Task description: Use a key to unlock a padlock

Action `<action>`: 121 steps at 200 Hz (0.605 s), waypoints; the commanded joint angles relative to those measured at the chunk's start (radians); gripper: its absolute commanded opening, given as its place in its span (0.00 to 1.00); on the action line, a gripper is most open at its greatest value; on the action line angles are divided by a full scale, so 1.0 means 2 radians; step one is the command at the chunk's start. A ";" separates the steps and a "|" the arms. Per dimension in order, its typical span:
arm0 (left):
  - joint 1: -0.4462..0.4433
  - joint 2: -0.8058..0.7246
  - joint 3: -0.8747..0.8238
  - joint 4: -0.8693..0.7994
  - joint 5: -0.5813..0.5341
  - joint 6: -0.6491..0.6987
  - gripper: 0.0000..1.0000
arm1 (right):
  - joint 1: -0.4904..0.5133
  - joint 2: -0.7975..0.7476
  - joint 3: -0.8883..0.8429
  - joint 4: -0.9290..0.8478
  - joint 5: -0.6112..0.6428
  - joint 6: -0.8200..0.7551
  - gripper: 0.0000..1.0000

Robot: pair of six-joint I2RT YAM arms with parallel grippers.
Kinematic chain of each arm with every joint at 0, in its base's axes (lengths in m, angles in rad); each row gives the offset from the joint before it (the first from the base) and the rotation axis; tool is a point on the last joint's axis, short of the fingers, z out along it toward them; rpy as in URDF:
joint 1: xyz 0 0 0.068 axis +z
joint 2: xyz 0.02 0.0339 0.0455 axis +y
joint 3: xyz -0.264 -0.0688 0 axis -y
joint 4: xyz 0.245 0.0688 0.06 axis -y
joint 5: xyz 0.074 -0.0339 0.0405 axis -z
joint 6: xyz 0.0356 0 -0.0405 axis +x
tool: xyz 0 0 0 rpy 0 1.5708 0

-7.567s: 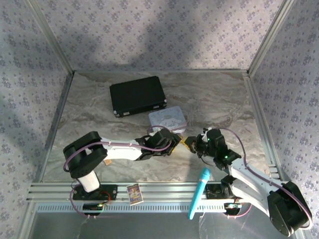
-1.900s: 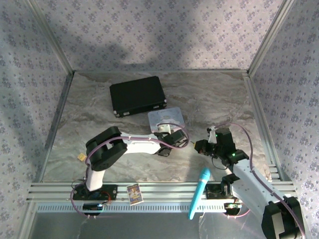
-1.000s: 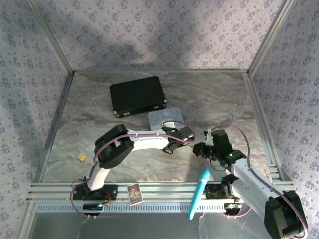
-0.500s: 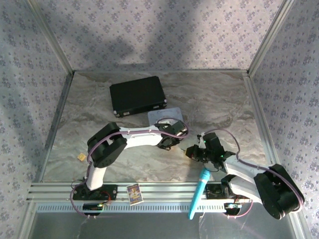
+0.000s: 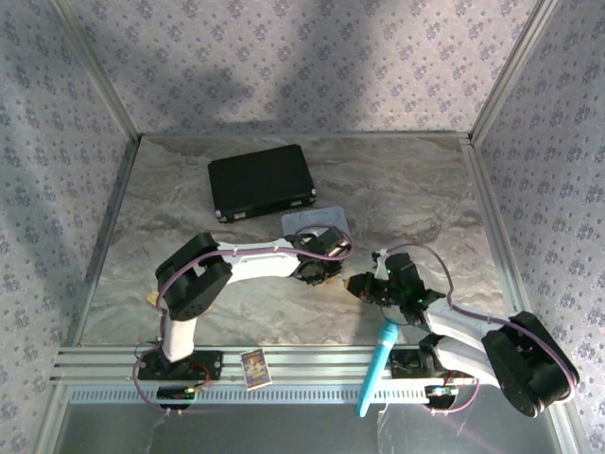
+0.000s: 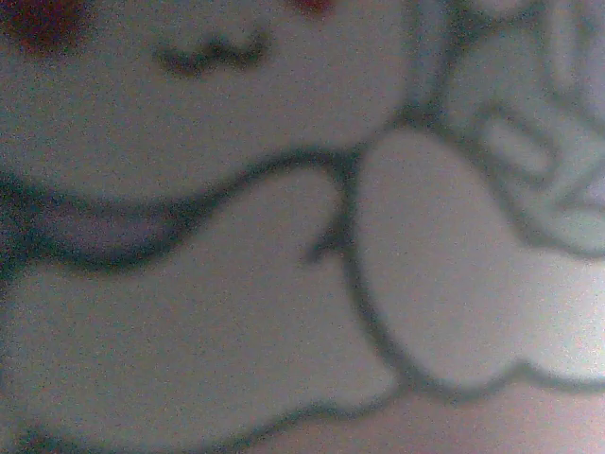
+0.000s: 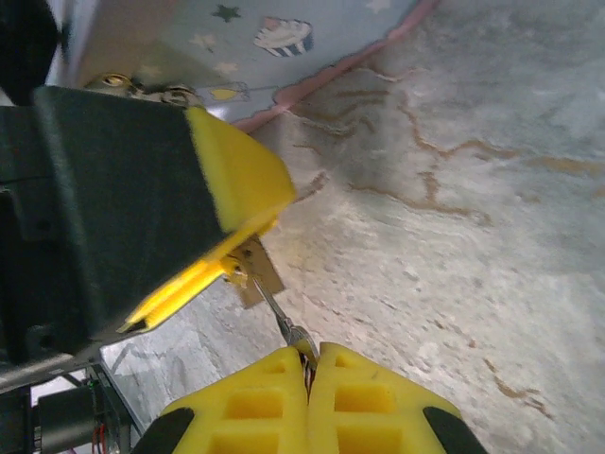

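Observation:
In the right wrist view my right gripper (image 7: 309,364) is shut on the head of the thin silvery key (image 7: 275,312). The key's blade runs up and left to the underside of the small brass padlock (image 7: 253,274). The padlock is pinched between the yellow pads of my left gripper (image 7: 222,253), which hide most of it, shackle included. From above, the left gripper (image 5: 326,271) and right gripper (image 5: 362,287) meet tip to tip just in front of the pastel tin (image 5: 312,221). The left wrist view is a blurred close-up of the tin's cartoon lid (image 6: 284,284).
A black case (image 5: 262,182) lies at the back left of the marbled table (image 5: 416,189). A blue microphone-shaped object (image 5: 378,364) and a small card (image 5: 255,367) rest on the front rail. A tiny tan block (image 5: 151,298) sits near the left edge.
Over the last two seconds the right gripper moved down towards the table. The left arm's elbow swung further left.

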 commanded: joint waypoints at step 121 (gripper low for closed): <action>0.017 -0.005 -0.019 -0.018 0.028 -0.075 0.09 | 0.006 0.020 0.015 0.024 -0.020 -0.003 0.00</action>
